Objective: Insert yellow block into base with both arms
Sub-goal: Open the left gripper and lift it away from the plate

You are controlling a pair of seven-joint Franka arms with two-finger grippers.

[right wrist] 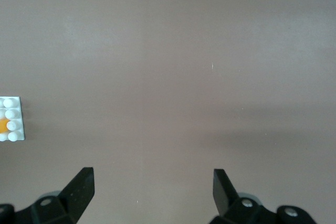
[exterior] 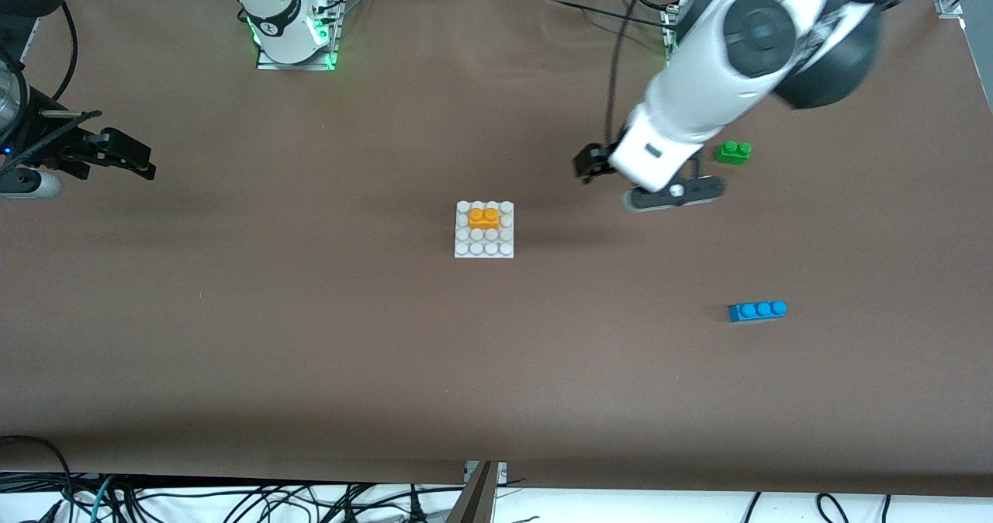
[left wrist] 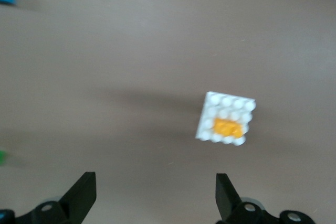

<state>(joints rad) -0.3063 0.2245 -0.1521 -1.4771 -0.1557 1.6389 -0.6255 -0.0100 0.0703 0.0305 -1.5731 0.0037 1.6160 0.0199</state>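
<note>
The white studded base lies mid-table, and the yellow block sits on its studs, on the part nearer the robots' bases. My left gripper hangs open and empty over bare table, between the base and the green brick. In the left wrist view its fingers stand wide apart, with the base and the yellow block ahead of them. My right gripper waits open and empty over the right arm's end of the table. Its wrist view catches only the edge of the base and a sliver of the block.
A green two-stud brick lies beside the left arm's wrist. A longer blue brick lies nearer the front camera, toward the left arm's end. Brown cloth covers the table, and cables hang along its front edge.
</note>
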